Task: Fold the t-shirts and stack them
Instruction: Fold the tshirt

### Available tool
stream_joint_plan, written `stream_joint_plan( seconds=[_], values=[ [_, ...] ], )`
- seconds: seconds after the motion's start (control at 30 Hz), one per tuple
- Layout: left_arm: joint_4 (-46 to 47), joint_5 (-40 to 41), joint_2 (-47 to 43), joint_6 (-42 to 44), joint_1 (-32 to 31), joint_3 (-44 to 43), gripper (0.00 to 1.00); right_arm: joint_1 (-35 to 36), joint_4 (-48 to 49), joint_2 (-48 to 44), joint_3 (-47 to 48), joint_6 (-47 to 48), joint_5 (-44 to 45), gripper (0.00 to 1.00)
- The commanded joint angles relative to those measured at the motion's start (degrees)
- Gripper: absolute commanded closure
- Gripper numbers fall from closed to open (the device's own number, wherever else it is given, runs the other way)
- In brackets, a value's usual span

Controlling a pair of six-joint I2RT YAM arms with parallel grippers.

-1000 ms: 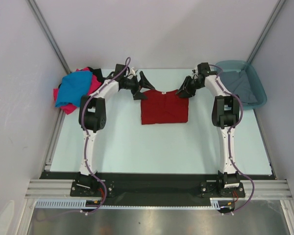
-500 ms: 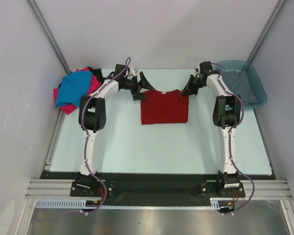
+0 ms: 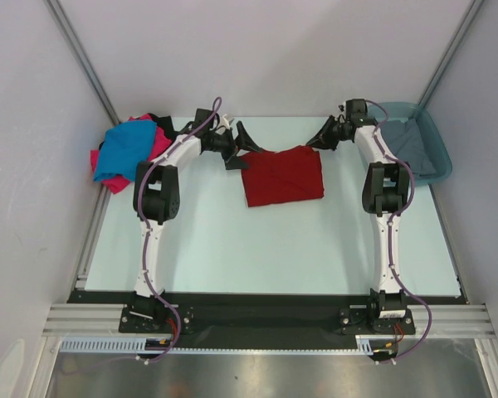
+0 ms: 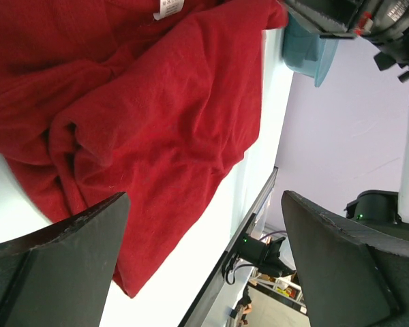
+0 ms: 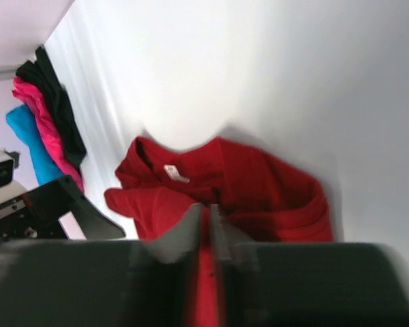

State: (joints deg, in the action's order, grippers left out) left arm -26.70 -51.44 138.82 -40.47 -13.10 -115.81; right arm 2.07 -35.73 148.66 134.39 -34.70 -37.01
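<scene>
red shirt (image 3: 282, 176) sits far-centre on the worktop (image 3: 274, 249), skewed and rumpled, collar on the far side. right hand (image 3: 324, 141) is pinched tight on its right shoulder corner. In the wrist view, red cloth runs up between the fingers (image 5: 180, 235). That corner is held up off the worktop; the rest lies down. left hand (image 3: 242, 150) is spread wide and empty at the left shoulder, with cloth below the gap and nothing gripped.

Step, as I read it: get the folded shirt pulled straight.

To do it well:
- left: come down on the shoulder edge and close on a thin bite near the seam, not on the bunched ridge the left wrist view shows mid-cloth
- bring left up level with right before any pull, else the shirt twists
- spread the hands apart gently until the collar line is straight, then draw the shirt toward the arms and lay it flat
- right: go no higher; a thin corner pinch may slip

blue shirt (image 3: 120, 153), pink shirt (image 3: 159, 137) and black shirt (image 3: 153, 121) are stacked at the far-left corner, folded. grey shirt (image 3: 402, 141) lies in the tub (image 3: 396, 105), far right. A stack is visible, so I'd call it late in the task.
</scene>
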Motion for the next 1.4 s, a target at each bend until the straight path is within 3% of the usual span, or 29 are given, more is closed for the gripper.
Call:
stream_joint_plan(
  seconds=[0.0,0.07,0.17,0.27,0.4,0.53,0.57,0.83,1.0,1.37],
  values=[
    [1.12,-1.73,-3.65,0.65,0.27,-0.03,0.0,-1.1,5.75,1.98,2.55,-3.27,-0.6,0.8],
    [1.39,-1.73,-3.74,0.57,0.27,0.14,0.0,-1.45,6.1,2.42,2.46,-3.97,-0.34,0.51],
    [1.38,-1.64,-3.91,0.74,0.27,0.06,0.0,-1.63,6.54,2.34,1.5,-3.71,0.45,0.41],
    [1.3,-1.03,-4.26,1.18,0.27,-0.03,0.0,-3.11,7.33,-0.12,-0.26,-2.31,2.47,0.38],
    [-1.59,1.25,-4.35,3.11,0.27,-1.43,0.0,-4.52,2.69,-4.15,-0.7,2.87,7.91,0.29],
    [-7.39,9.06,-5.93,9.25,0.53,-1.97,0.0,-4.97,-3.37,-6.01,-1.67,9.19,10.64,0.27],
    [-8.97,14.21,-6.54,9.79,0.71,-0.75,0.0,-5.05,-5.56,-6.36,-2.02,10.08,10.82,0.27],
    [-4.42,24.45,-10.25,9.71,1.68,6.74,0.0,-4.7,-8.65,-6.98,-7.12,12.64,5.03,0.26],
    [-0.56,22.44,-6.91,8.39,1.68,4.63,0.0,-4.09,-9.36,-5.57,-7.29,12.9,2.74,0.26],
    [15.96,7.42,0.74,-3.38,1.5,3.4,0.0,-2.24,-8.75,-2.59,-7.65,11.85,-2.35,0.26]
  ],
)
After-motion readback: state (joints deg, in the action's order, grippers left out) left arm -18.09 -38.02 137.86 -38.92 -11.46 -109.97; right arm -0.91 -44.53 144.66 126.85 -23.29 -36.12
